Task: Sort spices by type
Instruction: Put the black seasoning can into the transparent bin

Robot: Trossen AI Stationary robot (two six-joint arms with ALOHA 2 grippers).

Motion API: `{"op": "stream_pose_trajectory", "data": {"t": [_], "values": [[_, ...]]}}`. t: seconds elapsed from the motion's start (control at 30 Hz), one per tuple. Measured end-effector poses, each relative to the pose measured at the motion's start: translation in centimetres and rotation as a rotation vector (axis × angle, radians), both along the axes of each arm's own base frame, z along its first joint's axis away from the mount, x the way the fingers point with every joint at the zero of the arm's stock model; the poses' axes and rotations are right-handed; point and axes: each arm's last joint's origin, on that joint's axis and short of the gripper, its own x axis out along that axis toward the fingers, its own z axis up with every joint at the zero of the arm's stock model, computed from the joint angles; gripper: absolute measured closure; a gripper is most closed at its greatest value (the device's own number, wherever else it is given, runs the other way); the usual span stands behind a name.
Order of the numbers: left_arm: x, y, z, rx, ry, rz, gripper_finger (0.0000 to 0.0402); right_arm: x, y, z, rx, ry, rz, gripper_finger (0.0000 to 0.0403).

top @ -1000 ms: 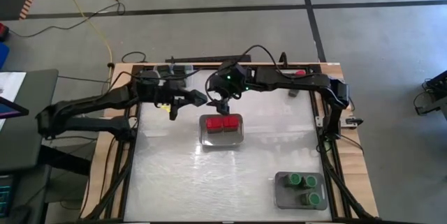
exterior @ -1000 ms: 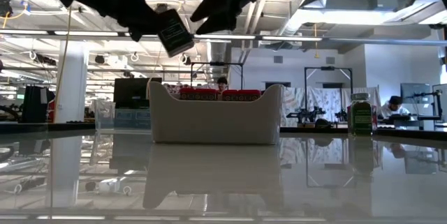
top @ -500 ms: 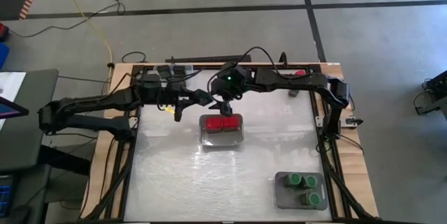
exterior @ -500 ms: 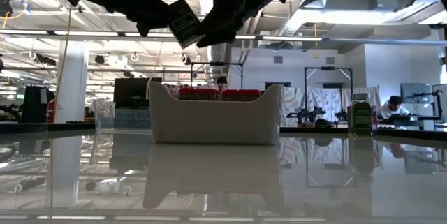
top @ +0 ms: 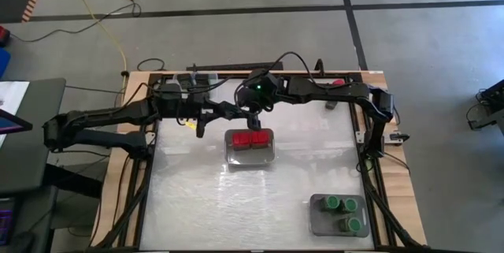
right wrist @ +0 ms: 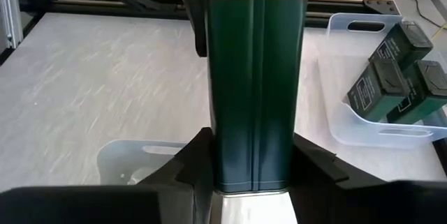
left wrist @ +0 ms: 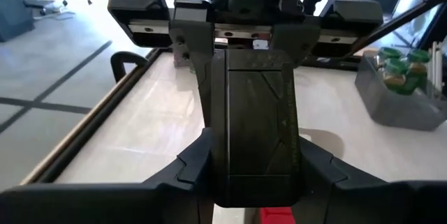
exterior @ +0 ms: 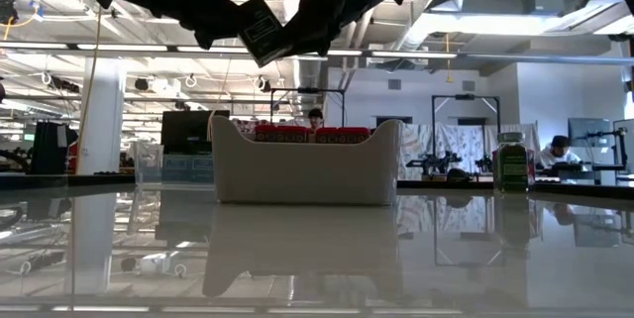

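Above the red-spice tray (top: 250, 147), our left pincer (top: 231, 111) and right pincer (top: 252, 117) both clasp one black spice box (exterior: 261, 30).

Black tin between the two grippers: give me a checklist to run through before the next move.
1. Left gripper shut on tin: ok.
2. Right gripper closed on the tin's other end: ok.
3. Tin held in the air, well above the table: ok.
4. Clear tray with the other black tins has free room: ok.
5. Right grip firm enough for the left to let go: cannot tell.
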Motion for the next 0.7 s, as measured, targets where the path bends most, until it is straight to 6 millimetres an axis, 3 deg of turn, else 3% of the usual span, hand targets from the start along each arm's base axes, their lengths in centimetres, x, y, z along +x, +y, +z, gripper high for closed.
{"op": "stream_pose_trajectory", "data": {"t": [0.5,0.7], "values": [[-0.05,0.17,-0.01,-0.084,-0.015,0.042,0.0258,-0.13,-0.48,-0.02,0.037,0.006,-0.033,0.0236],[-0.14,0.44,-0.01,-0.148,-0.029,0.088,0.0208,-0.23,-0.81,-0.06,0.053,0.013,-0.059,0.0237]]}}
